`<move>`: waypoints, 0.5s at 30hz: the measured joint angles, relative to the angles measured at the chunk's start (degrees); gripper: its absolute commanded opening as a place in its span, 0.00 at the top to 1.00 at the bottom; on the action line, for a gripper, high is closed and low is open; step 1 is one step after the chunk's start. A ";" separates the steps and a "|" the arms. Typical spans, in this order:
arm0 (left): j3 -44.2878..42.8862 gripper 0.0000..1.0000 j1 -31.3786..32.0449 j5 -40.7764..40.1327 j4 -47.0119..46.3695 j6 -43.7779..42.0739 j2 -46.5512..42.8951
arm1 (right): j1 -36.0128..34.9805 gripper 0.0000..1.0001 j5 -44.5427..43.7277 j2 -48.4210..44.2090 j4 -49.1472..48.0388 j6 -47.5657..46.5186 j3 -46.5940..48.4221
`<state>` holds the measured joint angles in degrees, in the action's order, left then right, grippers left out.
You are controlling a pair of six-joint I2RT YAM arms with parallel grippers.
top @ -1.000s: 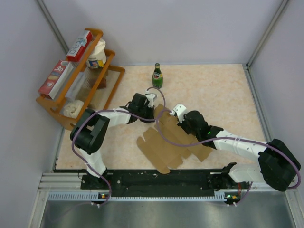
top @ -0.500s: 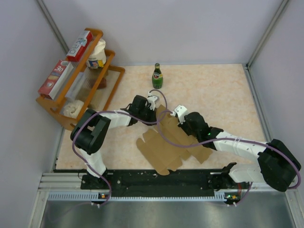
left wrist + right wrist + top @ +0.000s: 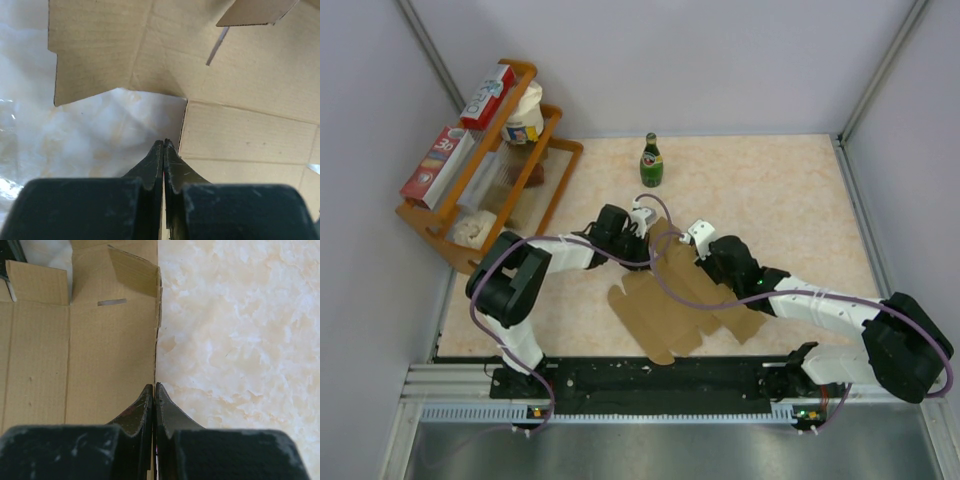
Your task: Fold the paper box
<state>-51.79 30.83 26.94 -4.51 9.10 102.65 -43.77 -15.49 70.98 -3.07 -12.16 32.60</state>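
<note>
Both arms (image 3: pixel 570 250) (image 3: pixel 810 300) outstretched over paper box (image 3: pixel 660 315)

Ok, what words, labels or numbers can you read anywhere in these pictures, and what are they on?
Upper red-and-white box: printed, too blurred to read.
Lower red-and-white box: printed, too blurred to read.
Green bottle label: too small to read.
Paper box: no print.

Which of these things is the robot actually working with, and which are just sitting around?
Part of the job:
- paper box, a flat brown sheet
- left pincer, shut
- right pincer, shut

Just lying about:
- green bottle
- wooden rack
- red-and-white boxes
- white tub
</note>
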 measured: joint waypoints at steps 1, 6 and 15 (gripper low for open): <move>0.26 1.00 0.02 0.33 0.13 0.04 -0.20 | 0.00 1.00 -0.13 0.00 -0.13 0.02 0.00; 2.51 1.00 0.02 1.68 0.24 1.31 -2.60 | 0.00 1.00 -0.39 0.00 -0.37 0.24 0.00; 3.80 1.00 0.22 3.72 -0.96 3.76 -5.90 | 0.00 1.00 -0.22 0.00 -0.35 0.26 0.00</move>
<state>-47.99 31.05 30.65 -5.48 12.86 96.75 -43.77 -15.70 70.98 -3.42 -11.90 32.60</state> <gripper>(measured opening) 0.008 0.007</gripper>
